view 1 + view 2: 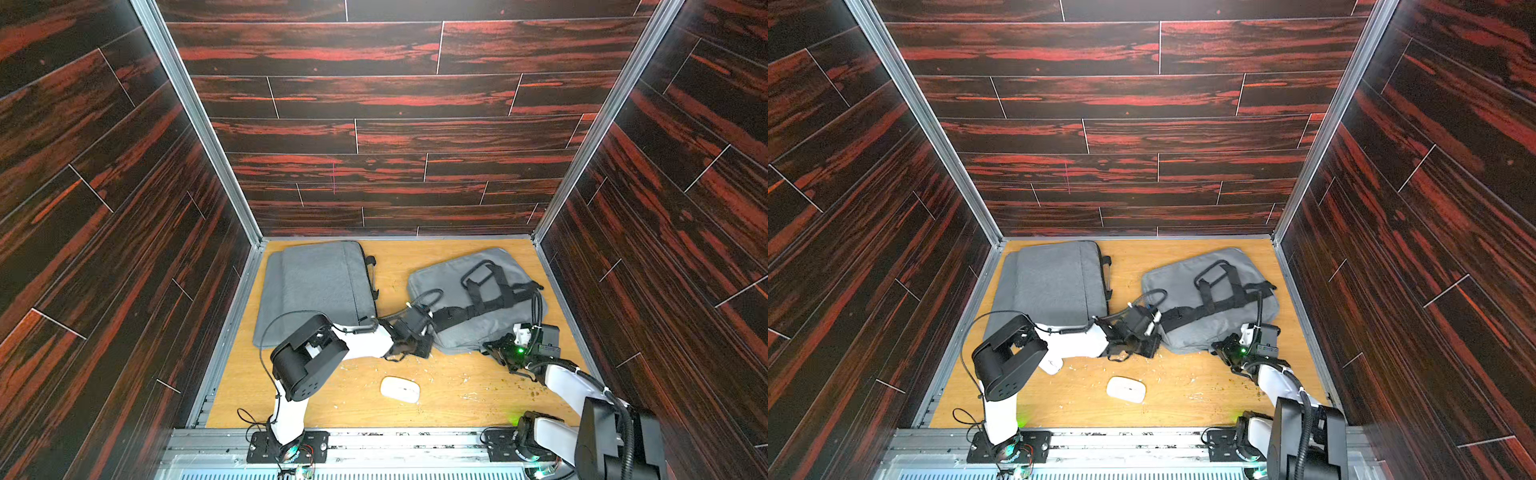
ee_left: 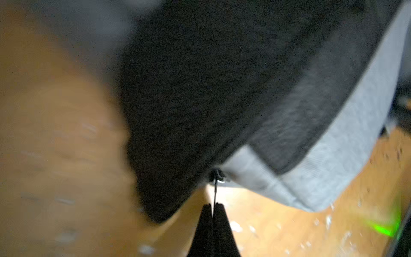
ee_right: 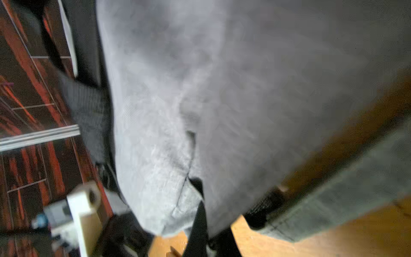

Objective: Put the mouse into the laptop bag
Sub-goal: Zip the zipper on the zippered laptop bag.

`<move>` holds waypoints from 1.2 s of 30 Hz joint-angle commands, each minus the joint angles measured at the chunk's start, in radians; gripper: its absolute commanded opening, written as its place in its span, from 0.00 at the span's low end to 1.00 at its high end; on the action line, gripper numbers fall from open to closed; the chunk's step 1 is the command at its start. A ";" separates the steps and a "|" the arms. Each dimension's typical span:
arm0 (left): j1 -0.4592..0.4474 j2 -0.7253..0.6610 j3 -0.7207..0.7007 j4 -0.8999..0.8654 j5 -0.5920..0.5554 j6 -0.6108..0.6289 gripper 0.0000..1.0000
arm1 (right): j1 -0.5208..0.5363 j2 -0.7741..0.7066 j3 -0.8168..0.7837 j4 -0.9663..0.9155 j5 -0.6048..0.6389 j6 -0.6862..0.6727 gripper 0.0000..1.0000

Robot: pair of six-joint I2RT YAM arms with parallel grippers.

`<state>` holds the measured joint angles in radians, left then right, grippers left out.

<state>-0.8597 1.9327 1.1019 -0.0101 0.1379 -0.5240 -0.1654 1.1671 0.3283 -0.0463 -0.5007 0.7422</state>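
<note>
Left pincer point(image 2: 213, 207) pinches zipper pull point(image 2: 215, 189), right pincer point(image 3: 209, 224) bag point(image 1: 436, 279) edge; mouse point(image 1: 400, 389) lies clear.

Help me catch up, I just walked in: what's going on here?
Both arms are at the near edge of the gray strapped bag. The left gripper is shut on its zipper pull cord. The right gripper seems pinched on the bag's fabric nearby. The white mouse lies untouched on the table.
</note>
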 commanded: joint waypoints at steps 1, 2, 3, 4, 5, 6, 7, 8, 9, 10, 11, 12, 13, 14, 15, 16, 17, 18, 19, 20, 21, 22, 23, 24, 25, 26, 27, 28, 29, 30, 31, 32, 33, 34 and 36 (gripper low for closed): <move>0.063 -0.026 -0.001 -0.119 -0.162 0.032 0.00 | -0.046 0.022 0.028 -0.075 0.073 -0.073 0.00; 0.068 -0.022 0.009 -0.129 -0.175 0.043 0.00 | -0.049 0.027 0.038 -0.084 0.078 -0.081 0.00; 0.073 -0.019 0.016 -0.136 -0.179 0.049 0.00 | -0.051 0.029 0.046 -0.090 0.081 -0.087 0.00; 0.077 -0.017 0.021 -0.143 -0.181 0.054 0.00 | -0.054 0.032 0.055 -0.096 0.084 -0.093 0.00; 0.079 -0.021 0.023 -0.144 -0.183 0.056 0.00 | -0.056 0.035 0.068 -0.108 0.094 -0.102 0.00; 0.079 -0.023 0.022 -0.148 -0.185 0.058 0.00 | -0.058 0.038 0.080 -0.119 0.101 -0.110 0.00; 0.079 -0.030 0.017 -0.152 -0.183 0.061 0.00 | -0.065 0.041 0.095 -0.129 0.106 -0.119 0.00; 0.079 -0.037 0.009 -0.151 -0.177 0.059 0.00 | -0.072 0.046 0.110 -0.138 0.113 -0.126 0.00; 0.079 -0.045 -0.001 -0.150 -0.172 0.056 0.00 | -0.079 0.053 0.128 -0.144 0.120 -0.133 0.00; 0.078 -0.058 -0.015 -0.150 -0.164 0.049 0.00 | -0.087 0.067 0.147 -0.148 0.124 -0.139 0.00; 0.077 -0.070 -0.033 -0.149 -0.151 0.041 0.00 | -0.093 0.082 0.166 -0.149 0.127 -0.143 0.00; 0.074 -0.084 -0.050 -0.145 -0.141 0.032 0.00 | -0.097 0.098 0.185 -0.148 0.127 -0.146 0.00; 0.064 -0.099 -0.069 -0.138 -0.130 0.021 0.00 | -0.098 0.120 0.208 -0.150 0.132 -0.148 0.00; 0.050 -0.111 -0.087 -0.134 -0.122 0.011 0.00 | -0.097 0.139 0.231 -0.145 0.134 -0.149 0.00; 0.033 -0.121 -0.095 -0.131 -0.119 0.002 0.00 | -0.099 0.160 0.248 -0.137 0.132 -0.149 0.00; 0.005 -0.127 -0.100 -0.134 -0.122 -0.009 0.00 | -0.098 0.180 0.268 -0.131 0.128 -0.148 0.00; -0.028 -0.129 -0.094 -0.140 -0.121 -0.016 0.00 | -0.097 0.195 0.287 -0.124 0.125 -0.148 0.00; -0.057 -0.126 -0.085 -0.143 -0.121 -0.023 0.00 | -0.098 0.211 0.306 -0.123 0.118 -0.150 0.00; -0.091 -0.119 -0.073 -0.136 -0.113 -0.030 0.00 | -0.098 0.224 0.323 -0.123 0.125 -0.153 0.00; -0.117 -0.107 -0.061 -0.122 -0.093 -0.042 0.00 | -0.098 0.234 0.340 -0.126 0.134 -0.160 0.00; -0.132 -0.092 -0.049 -0.104 -0.070 -0.051 0.00 | -0.097 0.241 0.352 -0.133 0.144 -0.166 0.00; -0.148 -0.075 -0.034 -0.091 -0.055 -0.061 0.00 | -0.097 0.245 0.365 -0.144 0.160 -0.170 0.06; -0.159 -0.055 -0.016 -0.088 -0.049 -0.065 0.00 | -0.097 0.248 0.373 -0.153 0.189 -0.176 0.25; -0.163 -0.039 0.001 -0.090 -0.047 -0.065 0.00 | -0.097 0.242 0.375 -0.161 0.197 -0.176 0.40; -0.165 -0.027 0.016 -0.093 -0.046 -0.062 0.00 | -0.098 0.230 0.372 -0.172 0.201 -0.173 0.48; -0.165 -0.019 0.027 -0.093 -0.044 -0.059 0.00 | -0.093 0.208 0.362 -0.182 0.201 -0.173 0.53; -0.165 -0.016 0.037 -0.095 -0.044 -0.052 0.00 | -0.087 0.188 0.345 -0.190 0.201 -0.172 0.56; -0.165 -0.014 0.047 -0.098 -0.046 -0.048 0.00 | -0.078 0.154 0.324 -0.203 0.203 -0.168 0.65; -0.165 -0.010 0.059 -0.102 -0.044 -0.042 0.00 | -0.063 0.116 0.297 -0.216 0.209 -0.164 0.97; -0.165 -0.006 0.072 -0.105 -0.040 -0.039 0.00 | -0.047 0.084 0.272 -0.227 0.213 -0.158 0.99; -0.166 -0.001 0.084 -0.108 -0.038 -0.036 0.00 | -0.022 0.042 0.243 -0.234 0.214 -0.142 0.99; -0.166 0.006 0.093 -0.107 -0.032 -0.036 0.00 | 0.008 -0.003 0.208 -0.233 0.213 -0.123 0.98; -0.166 0.014 0.102 -0.108 -0.028 -0.036 0.00 | 0.041 -0.039 0.183 -0.238 0.221 -0.101 0.98; -0.168 0.021 0.112 -0.112 -0.026 -0.036 0.00 | 0.084 -0.083 0.155 -0.247 0.243 -0.076 0.98; -0.170 0.033 0.128 -0.118 -0.024 -0.036 0.00 | 0.172 -0.160 0.112 -0.265 0.305 -0.027 0.98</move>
<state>-1.0317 1.9442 1.1973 -0.0978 0.1055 -0.5640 -0.0666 1.0805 0.4885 -0.2562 -0.2695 0.6430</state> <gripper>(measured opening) 0.067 0.984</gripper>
